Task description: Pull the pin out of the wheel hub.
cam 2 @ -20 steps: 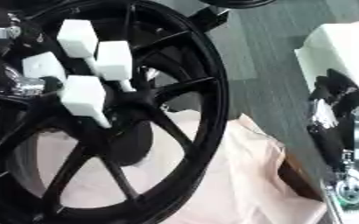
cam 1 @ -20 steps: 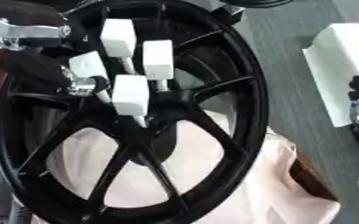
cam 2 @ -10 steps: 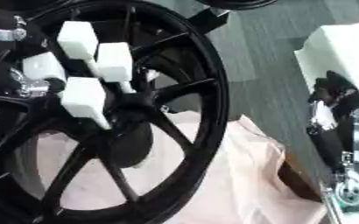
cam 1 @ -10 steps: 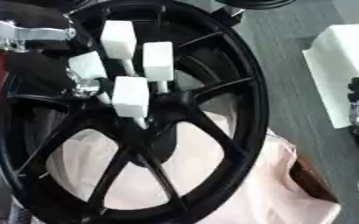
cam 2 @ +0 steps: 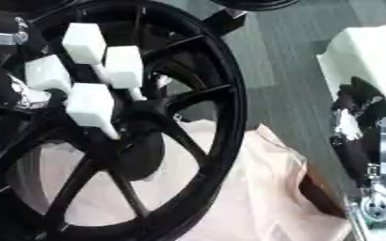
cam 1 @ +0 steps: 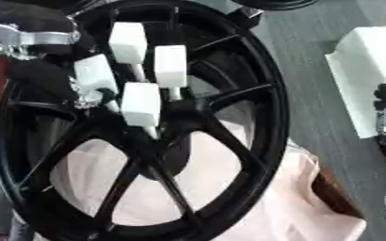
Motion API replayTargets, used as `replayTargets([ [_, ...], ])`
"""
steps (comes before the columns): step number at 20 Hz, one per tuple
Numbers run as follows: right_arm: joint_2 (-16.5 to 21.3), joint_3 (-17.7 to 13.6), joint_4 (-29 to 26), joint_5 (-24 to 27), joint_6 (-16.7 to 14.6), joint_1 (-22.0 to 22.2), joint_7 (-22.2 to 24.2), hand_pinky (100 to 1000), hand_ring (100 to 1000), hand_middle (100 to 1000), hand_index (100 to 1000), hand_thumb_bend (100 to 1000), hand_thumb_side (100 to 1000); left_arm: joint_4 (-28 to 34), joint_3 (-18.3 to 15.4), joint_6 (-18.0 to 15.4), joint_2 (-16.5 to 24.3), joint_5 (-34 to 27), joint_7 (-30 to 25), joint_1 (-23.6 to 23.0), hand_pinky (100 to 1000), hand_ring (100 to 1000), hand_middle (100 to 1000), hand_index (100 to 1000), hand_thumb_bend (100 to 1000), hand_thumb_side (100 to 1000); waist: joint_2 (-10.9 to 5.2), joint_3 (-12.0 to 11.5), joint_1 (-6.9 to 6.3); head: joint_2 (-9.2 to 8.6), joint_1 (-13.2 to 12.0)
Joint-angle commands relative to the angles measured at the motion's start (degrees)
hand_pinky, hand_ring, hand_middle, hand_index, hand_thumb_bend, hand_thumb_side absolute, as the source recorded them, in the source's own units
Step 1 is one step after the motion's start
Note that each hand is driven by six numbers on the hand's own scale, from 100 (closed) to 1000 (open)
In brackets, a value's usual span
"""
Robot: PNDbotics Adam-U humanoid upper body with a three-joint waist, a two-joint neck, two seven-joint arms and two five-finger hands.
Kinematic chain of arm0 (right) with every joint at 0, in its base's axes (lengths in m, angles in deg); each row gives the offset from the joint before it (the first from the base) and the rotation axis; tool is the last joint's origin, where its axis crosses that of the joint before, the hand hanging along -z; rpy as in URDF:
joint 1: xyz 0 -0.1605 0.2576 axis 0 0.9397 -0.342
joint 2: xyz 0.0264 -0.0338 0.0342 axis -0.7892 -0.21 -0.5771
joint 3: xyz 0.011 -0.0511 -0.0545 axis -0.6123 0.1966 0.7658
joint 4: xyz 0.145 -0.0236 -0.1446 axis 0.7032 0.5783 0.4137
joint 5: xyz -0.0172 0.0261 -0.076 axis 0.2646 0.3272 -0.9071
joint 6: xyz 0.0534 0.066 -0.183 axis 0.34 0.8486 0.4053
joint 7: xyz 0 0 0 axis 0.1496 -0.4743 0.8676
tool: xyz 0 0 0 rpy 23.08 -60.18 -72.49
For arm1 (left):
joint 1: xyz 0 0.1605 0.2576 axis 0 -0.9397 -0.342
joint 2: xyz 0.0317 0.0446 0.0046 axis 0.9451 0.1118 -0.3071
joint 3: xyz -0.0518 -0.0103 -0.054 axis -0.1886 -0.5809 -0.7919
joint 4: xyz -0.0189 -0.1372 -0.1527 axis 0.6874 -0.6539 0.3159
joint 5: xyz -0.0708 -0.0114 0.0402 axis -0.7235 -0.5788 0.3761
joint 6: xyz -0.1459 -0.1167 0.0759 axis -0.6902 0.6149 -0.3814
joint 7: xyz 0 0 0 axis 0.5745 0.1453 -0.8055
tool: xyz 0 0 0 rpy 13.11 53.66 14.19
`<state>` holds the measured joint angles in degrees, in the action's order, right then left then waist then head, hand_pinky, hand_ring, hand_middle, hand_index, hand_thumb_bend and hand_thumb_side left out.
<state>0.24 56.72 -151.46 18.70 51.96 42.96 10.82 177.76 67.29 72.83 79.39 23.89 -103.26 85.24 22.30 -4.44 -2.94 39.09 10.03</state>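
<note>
Right now your biggest item is the black wheel (cam 1: 254, 117), standing tilted across most of the view with its spokes meeting at the hub (cam 1: 176, 120) a little above the middle. Under and behind its lower half lies a pale pink cloth (cam 1: 311, 207), bunched toward the lower right. Off to the right, on the grey floor (cam 1: 311, 42), sits a white foam block (cam 1: 365, 80), well apart from the wheel.

Your left hand (cam 1: 44, 77) comes in from the upper left, black with a silver joint above it, and it sits against the left side of the hub area. Its fingers appear curled round the leftmost pin (cam 1: 95, 77), though you cannot see the contact clearly. Your right hand (cam 2: 361, 117) hangs at the right edge, in front of the foam block and away from the wheel; you cannot tell from these views whether its fingers are released or clenched.

Four white-capped pins (cam 1: 170, 66) stand out of the hub in a tight cluster, their thin stems running down into it, and all of them are still seated
</note>
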Motion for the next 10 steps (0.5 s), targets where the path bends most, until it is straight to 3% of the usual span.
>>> replayTargets([
  [1,0.24,-0.17,-0.71,0.15,0.15,-0.13,-0.05,769,785,725,849,100,570,0.06,-0.41,2.12,0.58,0.14,-1.87,1.26,749,666,527,654,238,633,-0.90,-0.08,0.23,-0.89,-0.19],
  [5,0.21,-0.20,-0.71,0.19,0.14,-0.10,-0.06,769,785,726,849,100,570,0.36,-0.62,3.17,0.54,-0.62,-1.87,1.29,715,599,461,567,152,475,-0.95,-0.11,0.27,-0.91,-0.18],
  [10,0.17,-0.25,-0.71,0.27,0.17,-0.02,-0.05,770,785,726,849,100,569,1.47,-1.49,3.99,1.06,-0.36,-1.87,1.16,696,546,399,501,132,404,-1.04,-0.21,0.34,-0.97,-0.10],
])
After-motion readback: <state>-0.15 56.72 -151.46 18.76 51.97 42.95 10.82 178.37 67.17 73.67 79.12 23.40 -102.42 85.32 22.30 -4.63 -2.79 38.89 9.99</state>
